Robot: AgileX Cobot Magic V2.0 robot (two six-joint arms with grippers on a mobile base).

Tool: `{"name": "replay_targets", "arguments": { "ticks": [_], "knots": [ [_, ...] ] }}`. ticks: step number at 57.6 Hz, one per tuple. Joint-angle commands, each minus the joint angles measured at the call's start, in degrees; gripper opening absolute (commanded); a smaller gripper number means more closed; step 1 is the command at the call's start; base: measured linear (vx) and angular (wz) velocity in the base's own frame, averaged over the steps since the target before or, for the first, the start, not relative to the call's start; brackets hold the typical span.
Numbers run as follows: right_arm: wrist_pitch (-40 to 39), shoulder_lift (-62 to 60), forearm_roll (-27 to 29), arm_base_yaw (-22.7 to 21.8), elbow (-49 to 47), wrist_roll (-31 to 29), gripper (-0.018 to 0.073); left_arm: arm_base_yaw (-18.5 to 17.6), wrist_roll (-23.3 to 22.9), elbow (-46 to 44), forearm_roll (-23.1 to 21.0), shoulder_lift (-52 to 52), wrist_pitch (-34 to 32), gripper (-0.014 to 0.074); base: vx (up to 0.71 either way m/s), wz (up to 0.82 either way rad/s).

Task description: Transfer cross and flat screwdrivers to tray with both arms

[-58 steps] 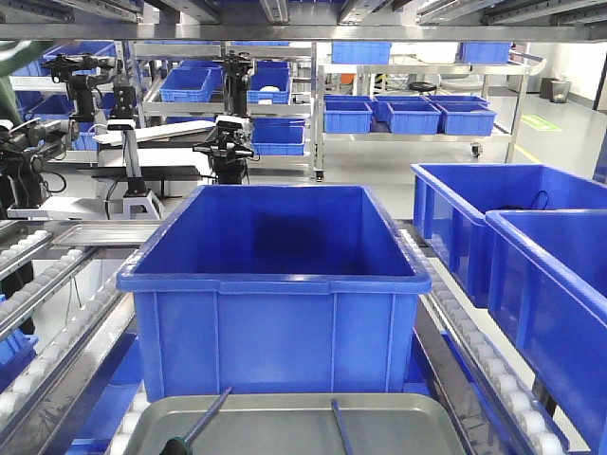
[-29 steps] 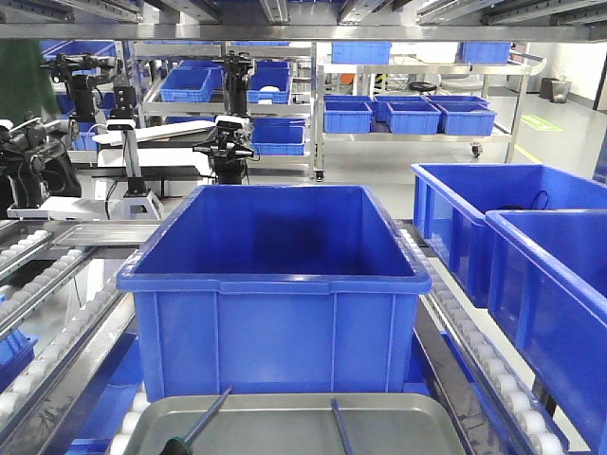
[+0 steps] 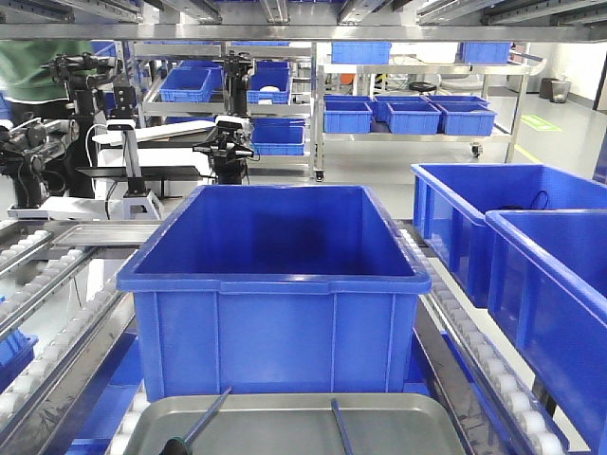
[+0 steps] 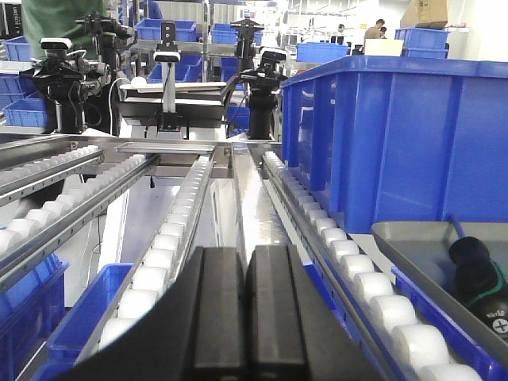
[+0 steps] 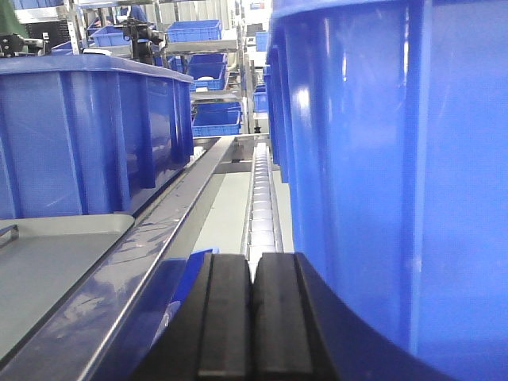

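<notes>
Two screwdrivers: both lie in the tray [image 3: 285,427], just in front of the big blue bin [image 3: 275,294]; left screwdriver [image 3: 204,424] slants toward the bin, its black-and-green handle at the frame's bottom edge; right screwdriver [image 3: 340,427] shows only a thin shaft.
Tray: shallow grey metal, low rim, rounded corners, touching or nearly touching the bin's front wall; it sits on the roller conveyor [image 4: 171,246], judged the drop-off point.
Task stage: judged finished, since both tools rest inside.
Left gripper [image 4: 245,317]: blocky black pads pressed together, holding nothing, parked left of the tray beside the white rollers.
Right gripper [image 5: 252,317]: pads together, empty, right of the tray, close against a second glossy blue bin [image 5: 381,159].
Materials: smooth moulded plastic bins, matte steel tray, ribbed rubbery pads.
</notes>
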Motion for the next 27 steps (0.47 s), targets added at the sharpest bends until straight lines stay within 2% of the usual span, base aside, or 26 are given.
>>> {"name": "replay_targets", "arguments": {
  "ticks": [1, 27],
  "knots": [
    [-4.8, -0.6, -0.7, -0.2, 1.0, -0.1, -0.0008, -0.4, -0.4, 1.8, 0.0, -1.0, -4.9, -0.0007, 0.0, 0.0],
    [-4.8, -0.6, -0.7, -0.2, 1.0, -0.1, -0.0008, -0.4, -0.4, 1.8, 0.0, -1.0, -4.9, -0.0007, 0.0, 0.0]
  ]
}}
